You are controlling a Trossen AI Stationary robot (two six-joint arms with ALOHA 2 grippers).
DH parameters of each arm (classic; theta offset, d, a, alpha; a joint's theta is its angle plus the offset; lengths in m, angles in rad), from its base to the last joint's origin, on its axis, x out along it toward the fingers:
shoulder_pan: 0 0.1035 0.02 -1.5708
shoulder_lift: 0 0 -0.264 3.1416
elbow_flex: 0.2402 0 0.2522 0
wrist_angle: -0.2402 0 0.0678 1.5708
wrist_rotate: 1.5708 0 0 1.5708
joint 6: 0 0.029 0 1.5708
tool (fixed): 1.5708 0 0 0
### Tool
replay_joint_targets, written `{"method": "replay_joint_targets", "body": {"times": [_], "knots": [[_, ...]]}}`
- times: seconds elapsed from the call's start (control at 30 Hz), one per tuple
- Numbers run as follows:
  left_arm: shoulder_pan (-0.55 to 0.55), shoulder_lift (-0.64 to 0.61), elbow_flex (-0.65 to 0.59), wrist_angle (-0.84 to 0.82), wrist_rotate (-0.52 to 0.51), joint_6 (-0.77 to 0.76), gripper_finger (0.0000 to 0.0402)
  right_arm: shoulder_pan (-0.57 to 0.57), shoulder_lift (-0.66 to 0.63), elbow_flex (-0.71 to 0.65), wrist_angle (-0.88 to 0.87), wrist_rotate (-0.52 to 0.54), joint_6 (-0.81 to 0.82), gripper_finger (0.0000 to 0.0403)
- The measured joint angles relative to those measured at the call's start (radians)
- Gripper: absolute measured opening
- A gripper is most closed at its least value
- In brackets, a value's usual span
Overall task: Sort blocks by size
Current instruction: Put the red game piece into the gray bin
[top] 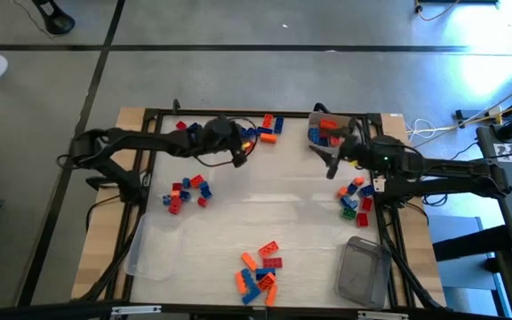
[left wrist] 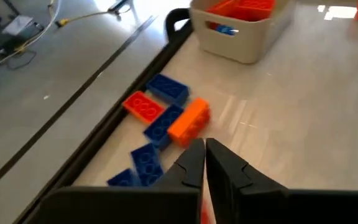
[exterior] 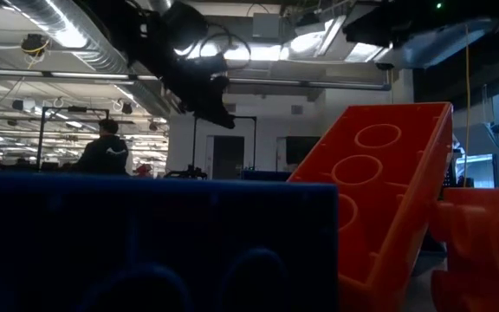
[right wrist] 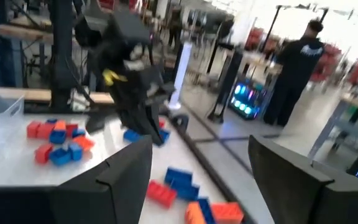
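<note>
Left gripper (left wrist: 204,152) closed, empty, hovering just left of orange block (left wrist: 189,120); right gripper (right wrist: 201,165) open, empty. Risk: closed descent shoves blocks off desk (left wrist: 303,106).

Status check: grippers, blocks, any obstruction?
Left gripper shut, empty, above far-edge blocks. Right gripper open, empty, near tub. Nothing blocking.
</note>
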Motion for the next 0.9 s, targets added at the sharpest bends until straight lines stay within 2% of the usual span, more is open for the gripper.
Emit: {"method": "replay_joint_targets", "body": {"times": [0.1, 0.37, 0.47, 0.6, 0.9], "knots": [[0.033, 0.021, 0.009, 0.001, 0.025, -0.032, 0.0041, 0.0, -0.017, 0.0, 0.043, 0.005, -0.026, 0.0264], [0.06, 0.096, 0.028, -0.063, 0.047, -0.126, 0.0177, 0.0, -0.02, 0.001, 0.076, 0.009, -0.085, 0.0264], [0.059, 0.139, 0.059, -0.081, 0.046, -0.157, 0.0213, 0.0, -0.019, 0.001, 0.051, 0.013, -0.086, 0.0264], [0.068, 0.207, 0.101, -0.131, 0.048, -0.18, 0.0231, 0.0, -0.019, 0.001, 0.031, 0.013, -0.086, 0.0264], [0.082, 0.296, 0.144, -0.189, 0.049, -0.208, 0.0229, 0.0, -0.019, 0.001, 0.034, 0.013, -0.086, 0.0264]]}}
